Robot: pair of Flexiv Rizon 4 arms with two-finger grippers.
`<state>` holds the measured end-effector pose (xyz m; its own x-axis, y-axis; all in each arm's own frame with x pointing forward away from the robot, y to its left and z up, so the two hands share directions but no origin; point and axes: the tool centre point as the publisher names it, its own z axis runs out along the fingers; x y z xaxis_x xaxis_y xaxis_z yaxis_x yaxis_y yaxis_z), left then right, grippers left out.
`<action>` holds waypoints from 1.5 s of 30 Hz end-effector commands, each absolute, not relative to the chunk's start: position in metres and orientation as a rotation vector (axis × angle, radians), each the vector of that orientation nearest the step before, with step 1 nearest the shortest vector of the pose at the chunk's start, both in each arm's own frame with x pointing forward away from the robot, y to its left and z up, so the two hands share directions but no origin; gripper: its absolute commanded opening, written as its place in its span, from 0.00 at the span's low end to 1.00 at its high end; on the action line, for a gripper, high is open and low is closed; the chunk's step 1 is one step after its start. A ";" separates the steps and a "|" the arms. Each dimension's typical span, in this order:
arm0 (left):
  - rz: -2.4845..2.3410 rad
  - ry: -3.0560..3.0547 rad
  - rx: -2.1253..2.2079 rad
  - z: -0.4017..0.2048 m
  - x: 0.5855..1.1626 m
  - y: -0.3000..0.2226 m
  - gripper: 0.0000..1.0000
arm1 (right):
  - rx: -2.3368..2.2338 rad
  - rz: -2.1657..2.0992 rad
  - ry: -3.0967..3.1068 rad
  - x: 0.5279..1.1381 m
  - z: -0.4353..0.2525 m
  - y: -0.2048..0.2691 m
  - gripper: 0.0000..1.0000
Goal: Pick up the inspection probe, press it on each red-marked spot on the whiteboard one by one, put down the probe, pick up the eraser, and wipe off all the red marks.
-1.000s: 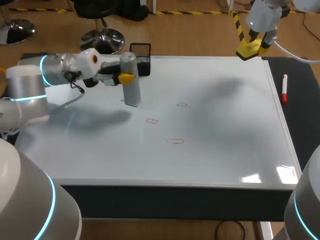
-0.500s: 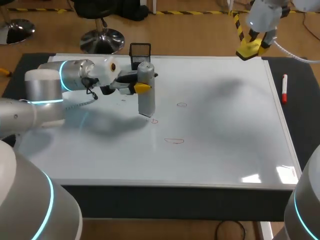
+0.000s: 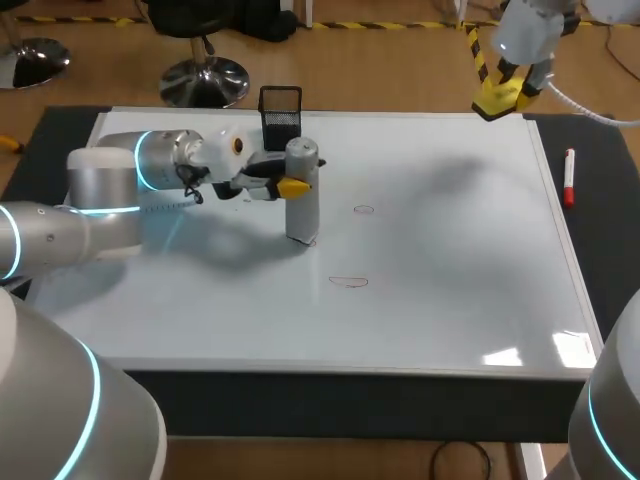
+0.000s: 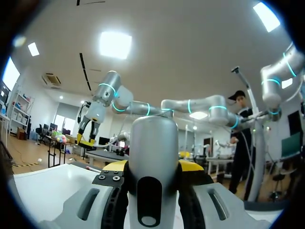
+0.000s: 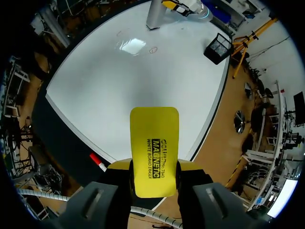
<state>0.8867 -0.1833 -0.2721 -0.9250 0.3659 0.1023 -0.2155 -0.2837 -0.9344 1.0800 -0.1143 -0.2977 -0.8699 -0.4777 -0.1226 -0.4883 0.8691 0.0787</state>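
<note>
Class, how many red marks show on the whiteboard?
2: one mark right of the probe, another mark nearer the camera. A third may hide under the probe.

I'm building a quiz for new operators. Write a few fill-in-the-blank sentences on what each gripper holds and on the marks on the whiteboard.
The left gripper is shut on the upright ____.
The right gripper holds a ____ eraser.
On the whiteboard, the head view shows ____ uncovered red marks.
Missing words: probe; yellow; two.
</note>
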 end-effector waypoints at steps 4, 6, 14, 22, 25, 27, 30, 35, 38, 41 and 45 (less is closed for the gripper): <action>2.243 -1.622 -0.188 -0.281 0.890 -0.184 0.00 | -0.764 0.159 2.942 1.080 -0.297 -0.115 0.00; 2.234 -1.651 -0.194 -0.282 0.889 -0.182 0.00 | -0.764 0.159 2.942 1.080 -0.297 -0.115 0.00; 2.190 -1.751 -0.217 -0.290 0.887 -0.174 0.00 | -0.764 0.159 2.942 1.080 -0.297 -0.115 0.00; 2.179 -1.777 -0.224 -0.290 0.886 -0.168 0.00 | -0.764 0.159 2.942 1.080 -0.297 -0.115 0.00; 2.181 -1.774 -0.223 -0.290 0.885 -0.168 0.00 | -0.764 0.159 2.942 1.080 -0.297 -0.115 0.00; 2.181 -1.771 -0.224 -0.290 0.885 -0.168 0.00 | -0.764 0.159 2.942 1.080 -0.297 -0.115 0.00; 2.180 -1.770 -0.226 -0.289 0.885 -0.169 0.00 | -0.764 0.159 2.942 1.080 -0.297 -0.115 0.00; 2.178 -1.769 -0.226 -0.289 0.885 -0.169 0.00 | -0.764 0.159 2.942 1.080 -0.297 -0.115 0.00; 2.178 -1.770 -0.225 -0.289 0.885 -0.169 0.00 | -0.764 0.159 2.942 1.080 -0.297 -0.115 0.00; 2.184 -1.775 -0.217 -0.287 0.886 -0.169 0.00 | -0.764 0.159 2.942 1.080 -0.297 -0.115 0.00; 2.218 -1.766 -0.236 -0.269 0.886 -0.168 0.00 | -0.764 0.159 2.942 1.080 -0.297 -0.115 0.00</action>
<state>0.8905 -0.1688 -0.2793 -0.9381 0.3414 0.0584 -0.1377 -0.2129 -0.9673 1.0800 -0.1143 -0.2977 -0.8699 -0.4777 -0.1226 -0.4883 0.8691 0.0786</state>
